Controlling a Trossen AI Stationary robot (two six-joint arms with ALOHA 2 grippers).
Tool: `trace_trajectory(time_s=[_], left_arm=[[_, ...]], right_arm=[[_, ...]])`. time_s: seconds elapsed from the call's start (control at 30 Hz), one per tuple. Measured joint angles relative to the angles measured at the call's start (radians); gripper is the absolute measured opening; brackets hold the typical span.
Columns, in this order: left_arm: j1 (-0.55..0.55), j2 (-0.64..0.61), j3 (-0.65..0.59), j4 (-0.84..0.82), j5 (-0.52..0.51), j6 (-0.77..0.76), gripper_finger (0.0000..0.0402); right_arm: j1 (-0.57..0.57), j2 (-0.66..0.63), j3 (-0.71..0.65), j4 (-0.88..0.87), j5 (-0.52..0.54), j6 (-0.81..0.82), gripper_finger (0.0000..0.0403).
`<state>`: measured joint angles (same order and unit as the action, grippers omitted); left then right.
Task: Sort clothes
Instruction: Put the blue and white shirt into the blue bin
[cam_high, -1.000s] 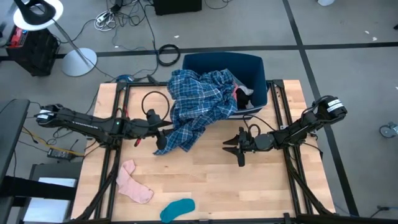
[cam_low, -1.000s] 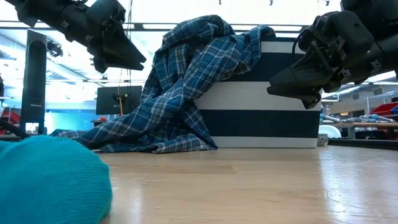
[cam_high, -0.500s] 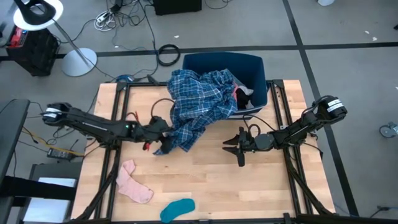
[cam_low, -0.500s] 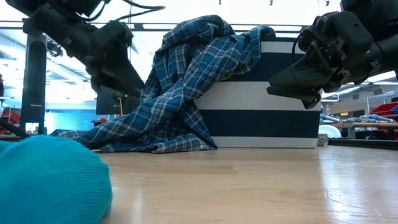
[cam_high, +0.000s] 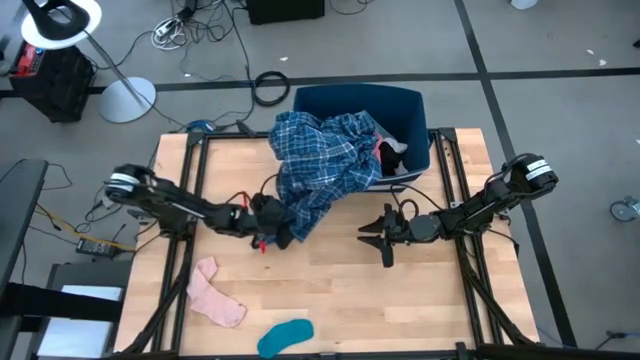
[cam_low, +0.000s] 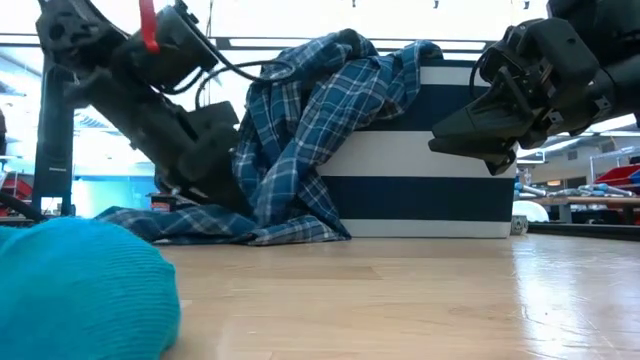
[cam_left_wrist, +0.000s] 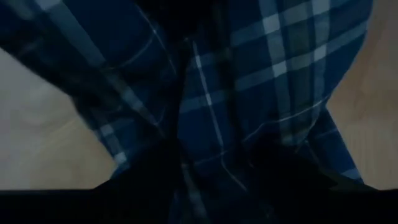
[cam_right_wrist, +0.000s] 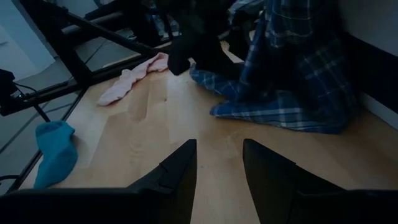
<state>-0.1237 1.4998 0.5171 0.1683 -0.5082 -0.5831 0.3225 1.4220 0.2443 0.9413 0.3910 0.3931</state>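
Item: large blue plaid cotton shirt, draped from dark blue plastic bin onto table. Soft, floppy; you should pinch its near-left hem.
Left gripper: spread at hem.
Right gripper: parted, empty.

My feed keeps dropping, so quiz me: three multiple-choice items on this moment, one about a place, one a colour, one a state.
1. Where does the plaid shirt lie?
A. Draped from the bin onto the table
B. Folded at the table's front edge
C. On the floor

2. What colour is the sock nearest the table's front edge?
A. Pink
B. Teal
C. White

3. How is the right gripper?
A. Shut on the shirt
B. Shut on a sock
C. Open, holding nothing

Answers: 1 A, it hangs over the bin's rim; 2 B, teal beside the pink sock; 3 C, its wrist view shows bare wood between its fingers.
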Motion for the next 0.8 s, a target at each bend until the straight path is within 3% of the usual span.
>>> trace_trajectory(time_s=[0.27,0.33,0.5,0.67,0.8], left_arm=[[0.069,0.182,0.001,0.254,0.007,0.028,0.0206],[0.082,0.223,0.002,0.298,0.022,0.012,0.0169],[0.091,0.291,0.006,0.402,0.040,-0.026,0.0023],[0.066,0.271,0.000,0.524,0.081,0.078,0.0007],[0.049,0.167,0.033,0.566,0.091,0.162,0.0005]], right_arm=[[-0.009,0.000,0.000,0.005,0.001,0.008,0.0132],[-0.009,0.000,0.000,0.005,0.000,0.008,0.0132],[-0.009,0.000,0.000,0.005,0.001,0.007,0.0132],[-0.009,0.000,0.000,0.004,0.001,0.007,0.0132],[-0.009,0.000,0.000,0.004,0.000,0.007,0.0132]])
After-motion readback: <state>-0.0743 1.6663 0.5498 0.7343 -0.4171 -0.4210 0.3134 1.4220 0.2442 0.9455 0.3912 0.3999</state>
